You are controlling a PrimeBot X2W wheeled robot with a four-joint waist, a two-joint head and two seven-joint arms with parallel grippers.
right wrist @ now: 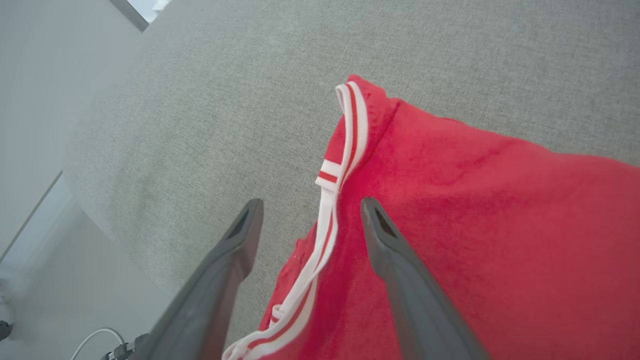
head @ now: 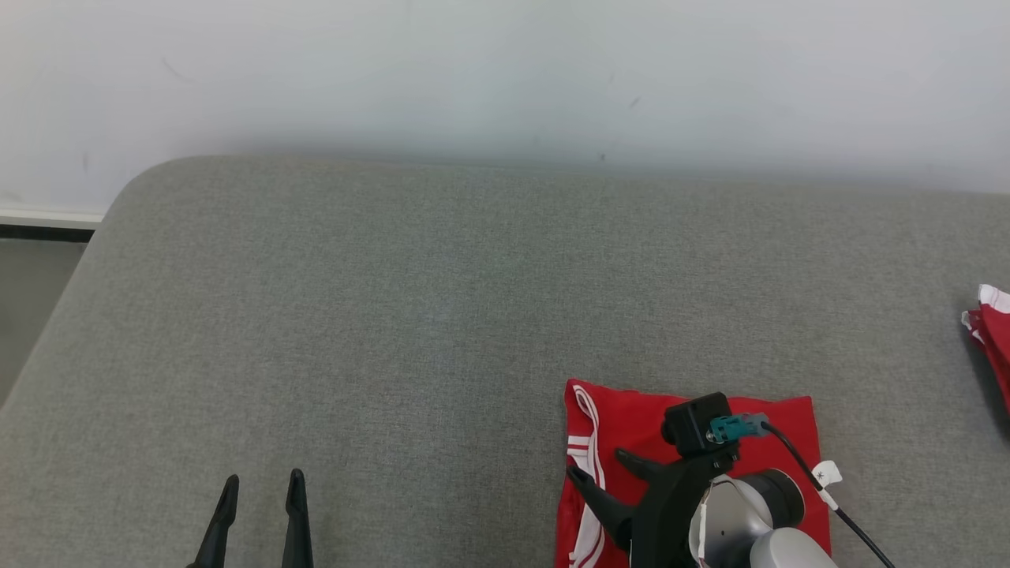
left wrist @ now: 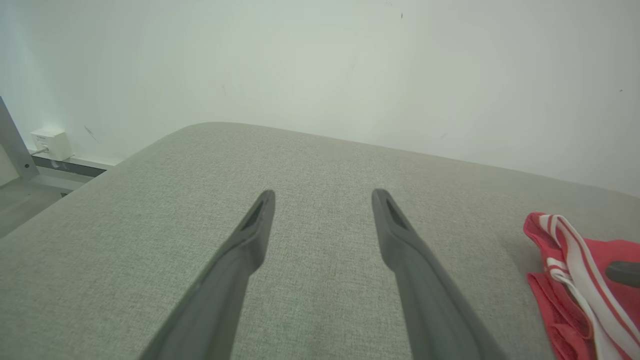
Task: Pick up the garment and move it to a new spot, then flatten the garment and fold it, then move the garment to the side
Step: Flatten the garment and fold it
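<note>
Right gripper [head: 596, 464] over folded red garment [head: 631, 418] at the grey cushion's [head: 394, 315] front edge.
Its jaws stand wide astride the white-striped hem [right wrist: 345, 150]; the left gripper [head: 263, 476], also wide, hovers toward the front-left corner.

**Garment near right, another at the far right**

The garment [head: 631, 418] lies on the padded surface [head: 394, 315], near and right of centre. The right gripper [head: 594, 462] is over its left edge. The left gripper [head: 263, 476] is well apart to the left. A second garment [head: 996, 331] lies at the surface's right edge. The wall [head: 505, 79] stands behind.
</note>
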